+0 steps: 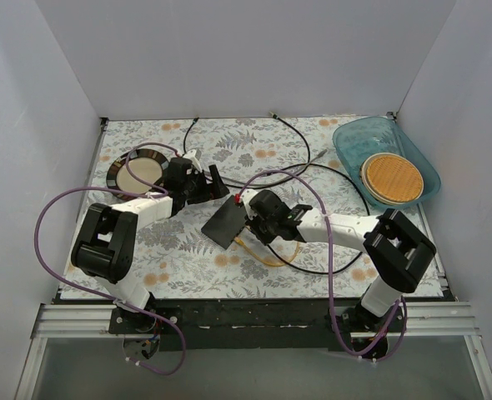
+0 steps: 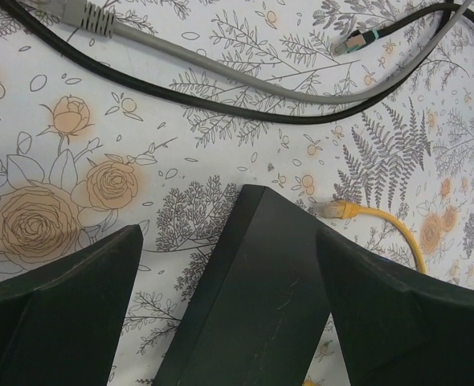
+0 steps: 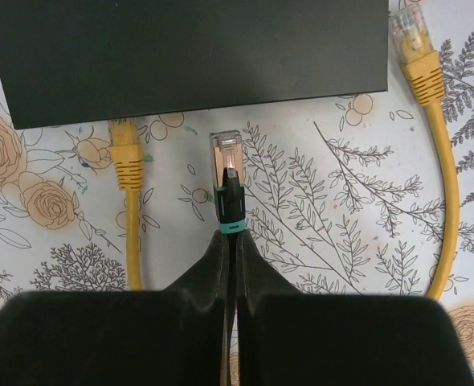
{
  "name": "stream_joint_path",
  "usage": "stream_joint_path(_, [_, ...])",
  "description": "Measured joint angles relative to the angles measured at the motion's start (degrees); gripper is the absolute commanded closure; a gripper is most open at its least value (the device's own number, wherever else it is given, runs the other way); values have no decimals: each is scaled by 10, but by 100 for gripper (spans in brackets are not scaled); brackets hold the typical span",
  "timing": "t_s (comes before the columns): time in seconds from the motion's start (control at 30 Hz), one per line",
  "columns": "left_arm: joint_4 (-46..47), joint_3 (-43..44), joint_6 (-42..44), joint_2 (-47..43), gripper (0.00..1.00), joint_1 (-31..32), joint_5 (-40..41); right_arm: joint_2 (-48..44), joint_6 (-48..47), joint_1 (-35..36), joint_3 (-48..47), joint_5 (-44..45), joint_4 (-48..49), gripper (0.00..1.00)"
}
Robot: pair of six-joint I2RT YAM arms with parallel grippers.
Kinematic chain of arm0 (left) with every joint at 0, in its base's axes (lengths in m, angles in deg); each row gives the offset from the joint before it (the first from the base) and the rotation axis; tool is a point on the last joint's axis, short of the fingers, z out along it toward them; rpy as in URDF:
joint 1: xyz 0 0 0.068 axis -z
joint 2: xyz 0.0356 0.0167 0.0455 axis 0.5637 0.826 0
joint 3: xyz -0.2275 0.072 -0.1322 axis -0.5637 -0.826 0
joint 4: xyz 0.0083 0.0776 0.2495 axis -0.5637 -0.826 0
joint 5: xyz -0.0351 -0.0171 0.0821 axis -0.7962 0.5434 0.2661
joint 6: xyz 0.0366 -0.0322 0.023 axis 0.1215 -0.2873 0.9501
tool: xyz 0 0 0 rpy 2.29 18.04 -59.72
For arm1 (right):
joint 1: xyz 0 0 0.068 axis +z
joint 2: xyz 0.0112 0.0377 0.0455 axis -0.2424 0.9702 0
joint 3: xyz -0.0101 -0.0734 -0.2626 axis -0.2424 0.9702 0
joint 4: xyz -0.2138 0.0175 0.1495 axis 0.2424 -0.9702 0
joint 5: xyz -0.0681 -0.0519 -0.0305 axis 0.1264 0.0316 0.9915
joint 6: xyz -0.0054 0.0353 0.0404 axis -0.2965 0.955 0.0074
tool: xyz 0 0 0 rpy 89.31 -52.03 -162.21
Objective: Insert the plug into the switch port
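Mid-table on floral mat [image 1: 188,258]: flat, matte-black rectangular switch [image 3: 197,56]. Right gripper [image 3: 230,241] clenched on plug [image 3: 226,165], which has a shiny boxy tip and teal collar, just short of switch edge. Left gripper [image 2: 229,241] spread wide, straddling switch corner. Glossy yellow cable [image 3: 126,153] beside plug.

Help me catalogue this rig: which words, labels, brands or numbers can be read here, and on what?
No text is readable. The switch shows a plain black face; the plug in the right gripper and the yellow cable carry no legible print.
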Motion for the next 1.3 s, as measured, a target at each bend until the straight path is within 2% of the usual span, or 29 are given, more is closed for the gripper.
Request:
stream_joint_path(1.03, [33, -26, -6, 38, 38, 0, -89, 67, 10, 42, -61, 3, -66, 99])
stream_joint_path(1.3, [44, -31, -7, 38, 41, 0, -96, 74, 14, 44, -67, 11, -68, 99])
